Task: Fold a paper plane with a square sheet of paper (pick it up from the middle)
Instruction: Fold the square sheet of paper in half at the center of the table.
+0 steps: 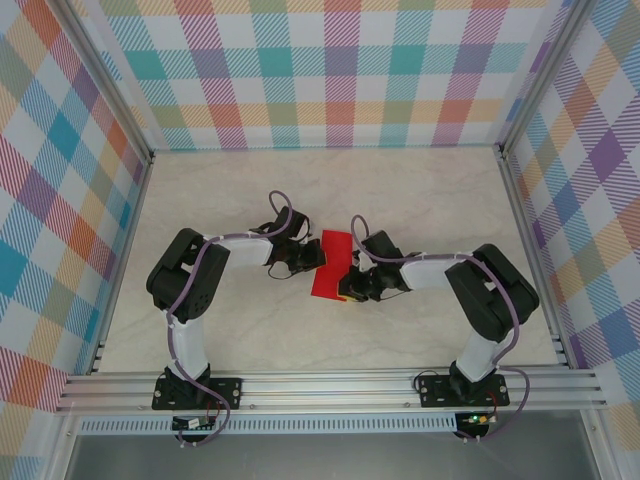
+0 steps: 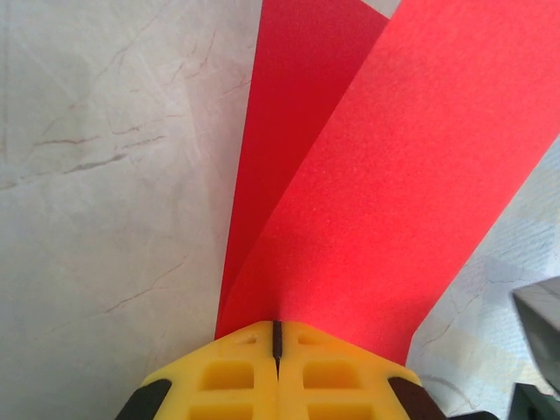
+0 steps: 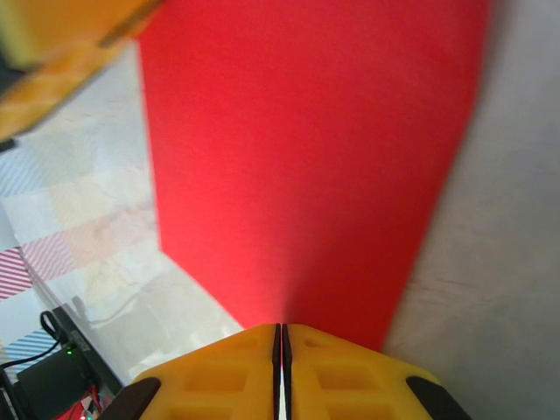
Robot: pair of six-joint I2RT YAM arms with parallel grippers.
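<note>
Right now, at the centre of the top view and slightly below the middle, grips the square sheet of paper (image 1: 332, 262) from both sides, with the left gripper (image 1: 312, 258) closed on its left edge and the right gripper (image 1: 352, 285) closed on its lower right edge. Stands out bright red against the pale marbled table (image 1: 420, 190), well apart from the checked walls (image 1: 60, 200). From the left wrist, clamps the sheet at bottom centre, yellow jaws pressed together, and fans it toward the upper right as two layers, one beneath the other. From the right wrist, likewise pinches the sheet at bottom centre, jaws shut tight on it, and spreads it, blurred, across the middle of the frame
</note>
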